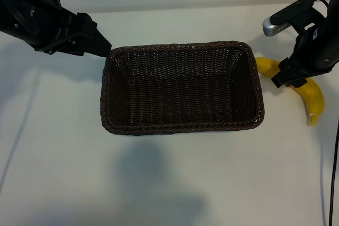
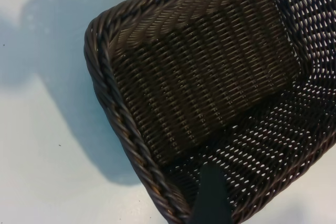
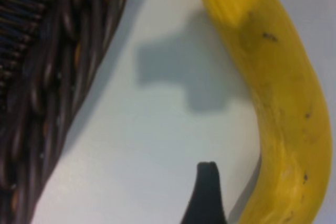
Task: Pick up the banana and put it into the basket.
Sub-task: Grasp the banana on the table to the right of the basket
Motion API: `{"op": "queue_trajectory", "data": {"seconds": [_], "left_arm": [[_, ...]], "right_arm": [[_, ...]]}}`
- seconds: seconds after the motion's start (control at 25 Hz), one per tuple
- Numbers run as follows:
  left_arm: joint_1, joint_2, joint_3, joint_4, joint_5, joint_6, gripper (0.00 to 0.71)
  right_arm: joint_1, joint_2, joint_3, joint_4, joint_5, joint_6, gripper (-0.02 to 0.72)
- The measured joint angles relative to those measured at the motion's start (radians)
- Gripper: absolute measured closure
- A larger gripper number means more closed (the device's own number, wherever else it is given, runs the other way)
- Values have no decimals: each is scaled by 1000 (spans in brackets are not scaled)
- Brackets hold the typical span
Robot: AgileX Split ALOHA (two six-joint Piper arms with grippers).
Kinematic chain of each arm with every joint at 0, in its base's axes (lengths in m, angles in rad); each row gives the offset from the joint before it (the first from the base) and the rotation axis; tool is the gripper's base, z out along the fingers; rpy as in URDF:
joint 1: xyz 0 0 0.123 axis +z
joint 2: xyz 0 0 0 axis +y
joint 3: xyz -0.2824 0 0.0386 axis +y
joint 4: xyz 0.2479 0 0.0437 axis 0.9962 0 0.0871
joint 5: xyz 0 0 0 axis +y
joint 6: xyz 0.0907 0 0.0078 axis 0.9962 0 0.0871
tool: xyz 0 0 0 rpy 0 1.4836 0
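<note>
banana (image 1: 313,98): bright yellow, brown specks | basket (image 1: 180,128): dark brown woven wicker

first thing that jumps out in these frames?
The big dark wicker basket, empty at the table's centre. Next, the bright yellow banana on the white table just outside the basket's right end, with the right gripper open and low over its middle. The left gripper hangs open at the basket's far left corner.
</note>
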Motion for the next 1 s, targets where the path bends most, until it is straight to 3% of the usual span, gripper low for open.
{"op": "queue_trajectory", "data": {"seconds": [0.6,1.0], "left_arm": [[0,0,0,0,1,0,113],[0,0,0,0,0,2,114]], "right_arm": [[-31,120,0,-31,-27,7,100],[-74,145,-1,11,-38,2,102]]}}
